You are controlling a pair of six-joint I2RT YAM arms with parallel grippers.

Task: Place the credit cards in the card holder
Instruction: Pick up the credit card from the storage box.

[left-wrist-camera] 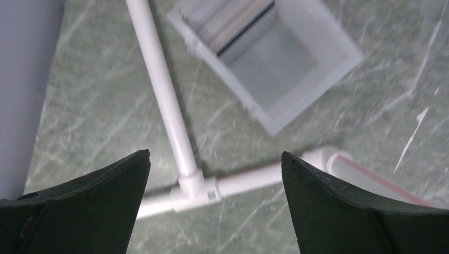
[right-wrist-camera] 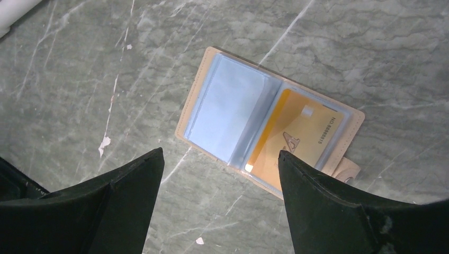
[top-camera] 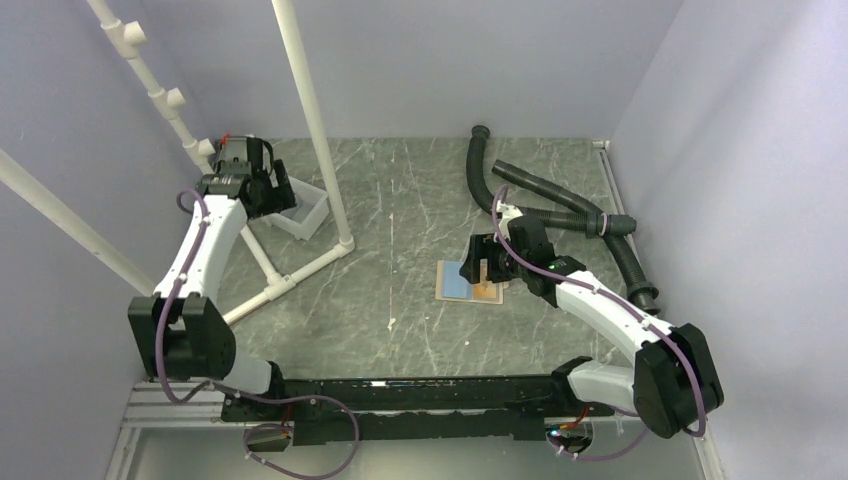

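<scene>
The card holder [right-wrist-camera: 227,106] lies open on the table, tan-edged with pale blue-grey sleeves. A golden-brown credit card [right-wrist-camera: 296,132] sits inside its right sleeve, and the snap tab [right-wrist-camera: 347,170] sticks out beside it. My right gripper [right-wrist-camera: 219,151] is open and empty, hovering just over the holder's near edge; the top view shows it above the holder [top-camera: 458,283]. More greyish cards [left-wrist-camera: 233,18] stand stacked in one end of a white tray [left-wrist-camera: 339,42]. My left gripper [left-wrist-camera: 214,153] is open and empty above the table, short of the tray.
A white PVC pipe frame [left-wrist-camera: 169,111] with a T-joint runs on the table beneath my left gripper, and its upright posts [top-camera: 310,110] rise at the left. Black corrugated hoses [top-camera: 560,215] lie at the back right. Walls close in at the left, back and right.
</scene>
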